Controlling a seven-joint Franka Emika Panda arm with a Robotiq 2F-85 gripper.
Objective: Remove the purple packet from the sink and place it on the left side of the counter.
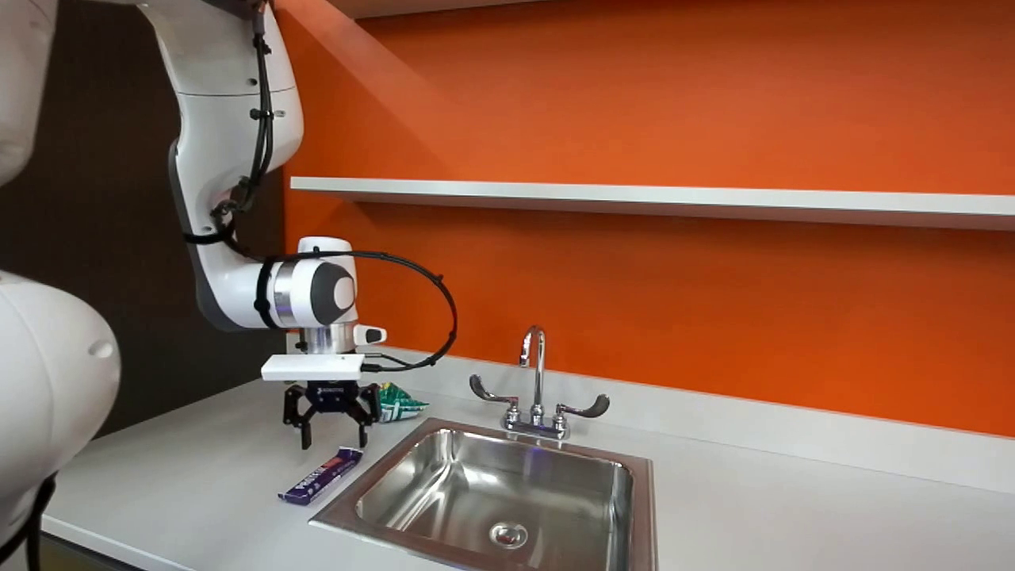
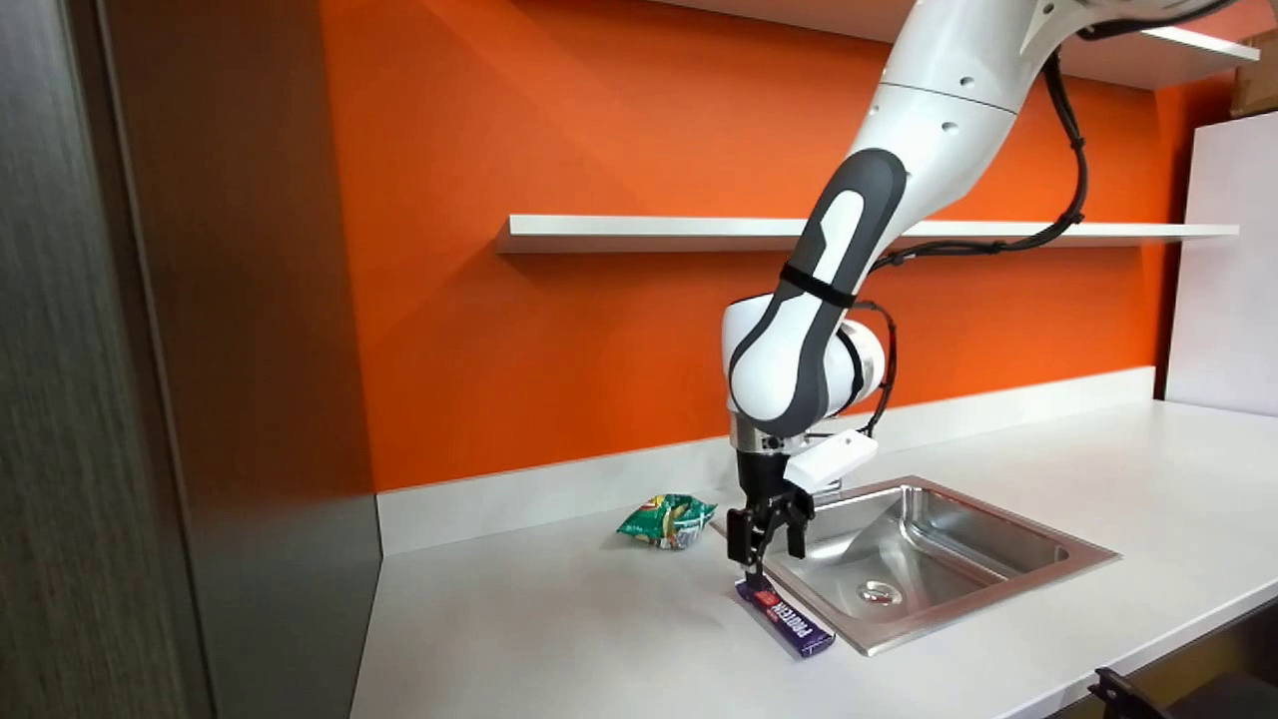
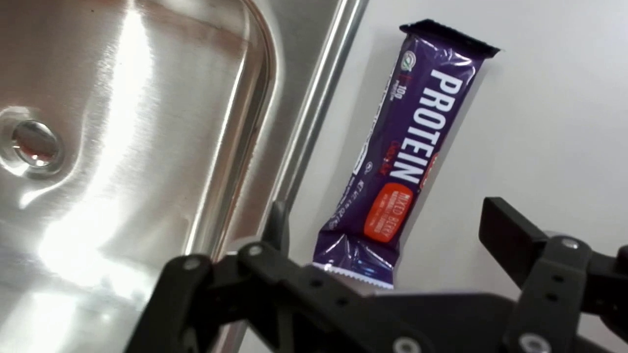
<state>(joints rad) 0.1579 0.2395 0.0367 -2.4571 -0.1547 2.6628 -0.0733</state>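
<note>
Purple packet [image 3: 402, 142]: lying flat on the worktop [image 1: 214, 468], beside the sink [image 3: 306, 78], a narrow strip of pale surface between it and the steel rim; I can read PROTEIN along it.
Tool [image 1: 334, 440]: spread wide, its fingers [image 1: 305, 435] pointing down by the end of the purple packet nearest the orange wall [image 1: 674, 317]; whether a fingertip brushes the wrapper, I can't tell from here.
Sink: its rim runs close along one long side of the purple packet; in the wrist view a finger stands in front of that rim.
Faucet [image 1: 538, 388]: chrome, at the wall side of the sink, two lever handles splayed out, well apart from the purple packet.
Green packet [image 2: 667, 521]: puffy and shiny, near the backsplash [image 2: 539, 499], on the same side of the sink as the purple packet but apart from it.
Arm [image 2: 929, 130]: white, hanging over the worktop; in an exterior view it and the tool hide most of the faucet.
Black cable [image 1: 454, 321]: bowed out beside the wrist, in front of the orange wall.
Shelf [image 1: 634, 195]: long and white, on the orange wall, higher than the faucet.
Dark panel [image 2: 260, 449]: upright, closing the worktop's end beyond the green packet.
White unit [image 2: 1238, 280]: tall, at the opposite end, a brown box [image 2: 1256, 75] on top, partly cut off.
</note>
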